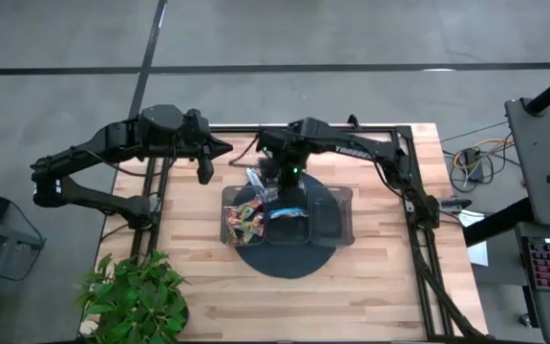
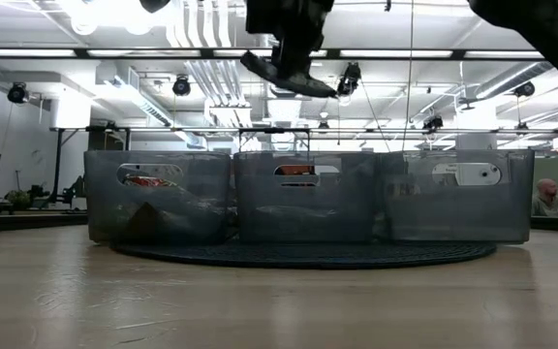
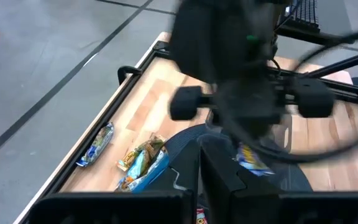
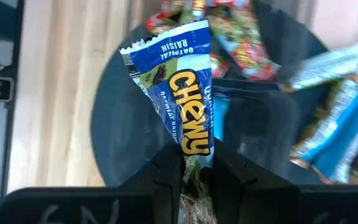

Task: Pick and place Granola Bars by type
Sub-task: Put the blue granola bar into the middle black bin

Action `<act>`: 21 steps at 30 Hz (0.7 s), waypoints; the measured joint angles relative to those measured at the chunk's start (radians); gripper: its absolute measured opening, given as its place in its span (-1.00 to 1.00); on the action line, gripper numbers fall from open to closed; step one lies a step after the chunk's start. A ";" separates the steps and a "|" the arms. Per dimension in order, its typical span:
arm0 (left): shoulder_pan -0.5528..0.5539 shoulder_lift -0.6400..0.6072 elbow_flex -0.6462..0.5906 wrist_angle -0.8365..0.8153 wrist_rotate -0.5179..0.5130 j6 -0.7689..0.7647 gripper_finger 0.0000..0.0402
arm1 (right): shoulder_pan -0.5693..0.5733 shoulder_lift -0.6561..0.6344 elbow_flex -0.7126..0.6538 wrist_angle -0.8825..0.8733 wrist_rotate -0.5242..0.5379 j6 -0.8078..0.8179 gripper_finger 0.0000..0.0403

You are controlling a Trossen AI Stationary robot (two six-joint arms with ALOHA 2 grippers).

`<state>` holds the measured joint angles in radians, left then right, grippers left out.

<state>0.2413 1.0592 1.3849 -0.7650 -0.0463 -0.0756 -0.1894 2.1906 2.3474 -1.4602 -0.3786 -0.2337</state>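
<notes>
My right gripper (image 4: 196,162) hovers over the far side of the dark three-compartment tray (image 1: 344,205), shut on a dark blue granola bar (image 4: 185,93) printed "CHEWY". Reddish-orange bars (image 1: 242,218) fill the tray's left compartment, and a blue bar (image 1: 286,212) lies in the middle one. A few light blue bars (image 3: 143,163) lie flat on the wood beyond the tray's far left corner. Light blue bars (image 4: 347,118) also show in the right wrist view. My left gripper (image 1: 203,170) waits shut above the table, left of the tray. My right gripper pinches the dark blue bar between its two fingers around its middle, coming from above and pointing down. The bar lies crosswise in the fingers, sticking out to both sides. It is lifted clear above the tray (image 2: 294,78).
The tray stands on a dark round mat (image 1: 285,263) at the table's middle. A black frame (image 1: 404,134) runs along the table's far and side edges. A potted plant (image 1: 132,296) sits at the near left corner. Bare wood lies near and right of the mat.
</notes>
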 joint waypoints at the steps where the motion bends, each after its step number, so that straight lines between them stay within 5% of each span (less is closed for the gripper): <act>1: 0.000 0.000 0.000 -0.001 0.000 0.000 -1.00 | 0.013 0.000 0.000 0.000 0.000 0.000 -0.74; 21: 0.001 0.000 0.000 -0.018 0.000 0.001 -1.00 | 0.080 0.002 -0.229 0.158 0.004 0.108 -0.74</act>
<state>0.2420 1.0592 1.3849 -0.7831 -0.0460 -0.0742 -0.1089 2.1925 2.1182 -1.3021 -0.3750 -0.1260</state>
